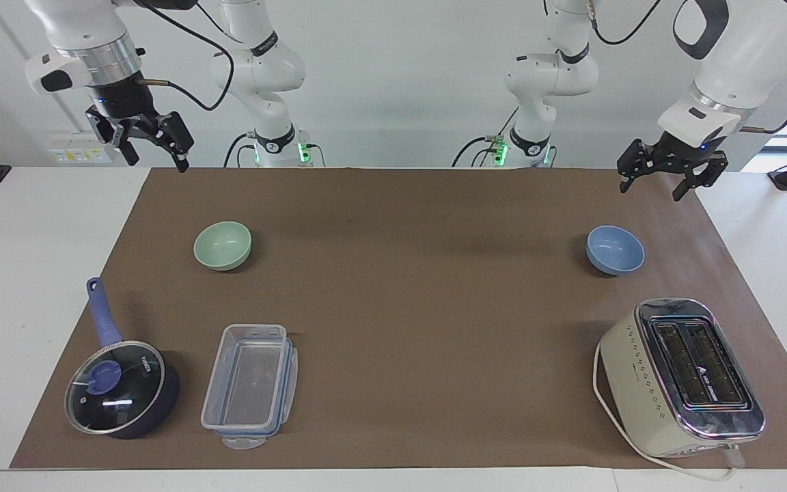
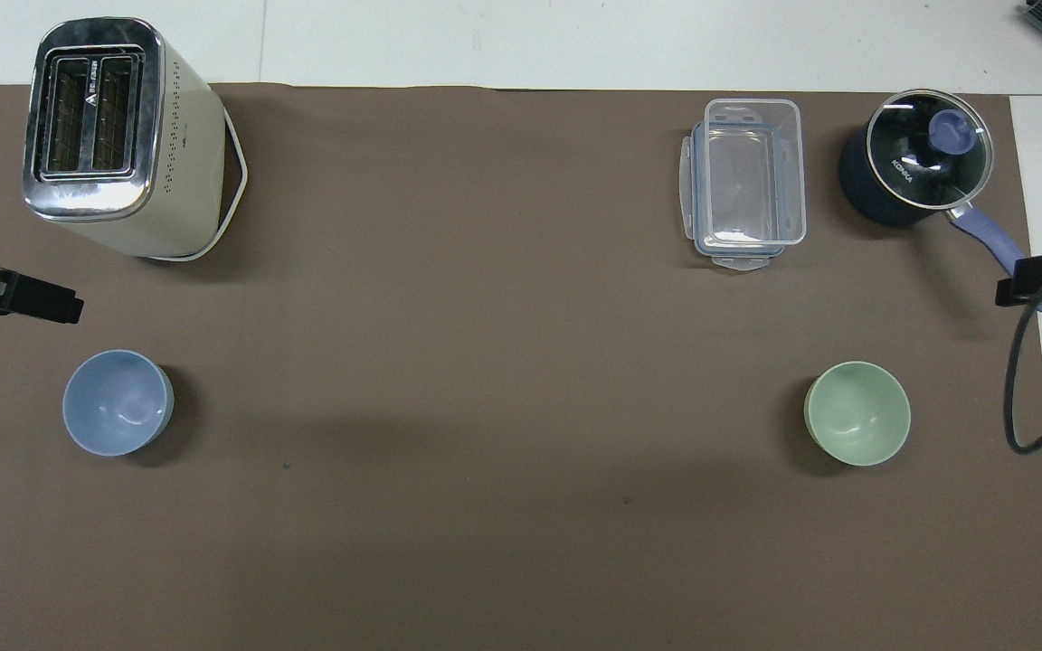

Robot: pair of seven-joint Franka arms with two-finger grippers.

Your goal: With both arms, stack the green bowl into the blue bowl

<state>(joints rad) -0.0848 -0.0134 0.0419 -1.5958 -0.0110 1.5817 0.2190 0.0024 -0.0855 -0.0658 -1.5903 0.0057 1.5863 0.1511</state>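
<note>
The green bowl (image 1: 223, 244) stands upright and empty on the brown mat (image 1: 421, 273) toward the right arm's end; it also shows in the overhead view (image 2: 857, 413). The blue bowl (image 1: 615, 249) stands upright and empty toward the left arm's end, and shows in the overhead view too (image 2: 117, 402). My right gripper (image 1: 154, 156) hangs open and empty in the air over the mat's corner by the robots, apart from the green bowl. My left gripper (image 1: 653, 184) hangs open and empty over the mat's edge near the blue bowl, above it and not touching.
A cream toaster (image 1: 682, 376) with a white cord stands farther from the robots than the blue bowl. A clear plastic container (image 1: 250, 384) and a dark blue lidded saucepan (image 1: 120, 386) stand farther from the robots than the green bowl.
</note>
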